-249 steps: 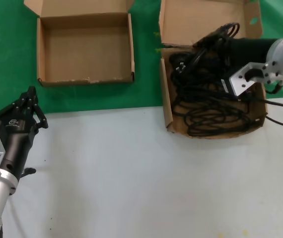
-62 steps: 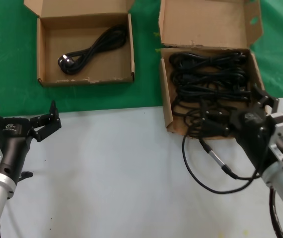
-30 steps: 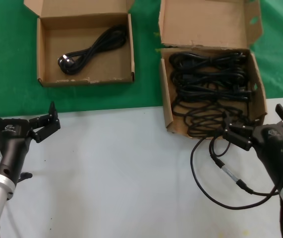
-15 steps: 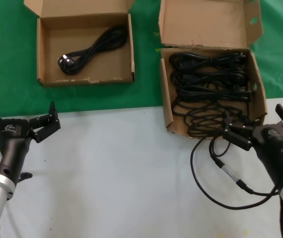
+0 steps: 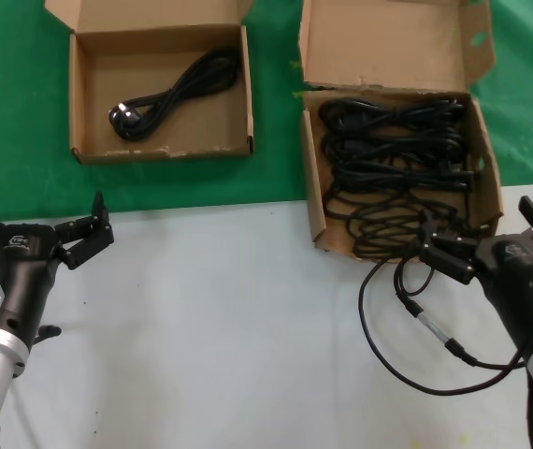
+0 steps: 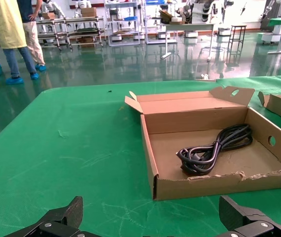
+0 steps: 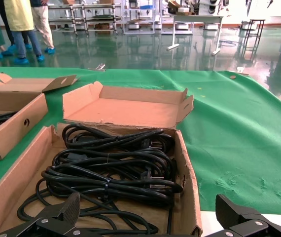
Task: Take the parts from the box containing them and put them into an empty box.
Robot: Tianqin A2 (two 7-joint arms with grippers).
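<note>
Only in the head view: thin cable [image 5: 407,327] looped on the table beside the open, empty right gripper [image 5: 483,245]. Left gripper [image 5: 40,223] spread wide, empty. One cord [image 5: 168,94] lying diagonally in the wide box [image 5: 78,103]; remaining cords [image 7: 113,170] lengthwise across the deep box [image 7: 187,182].

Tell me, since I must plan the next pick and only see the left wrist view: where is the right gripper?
Observer: The right gripper hovers at the near wall of the long box, jaws open, holding nothing.
Operator: Are there cords in that box?
Observer: Yes, several black power cords lie bundled inside.
Operator: Anything in the way?
Observer: A thin cable with a silver connector loops on the white table beside that gripper.
</note>
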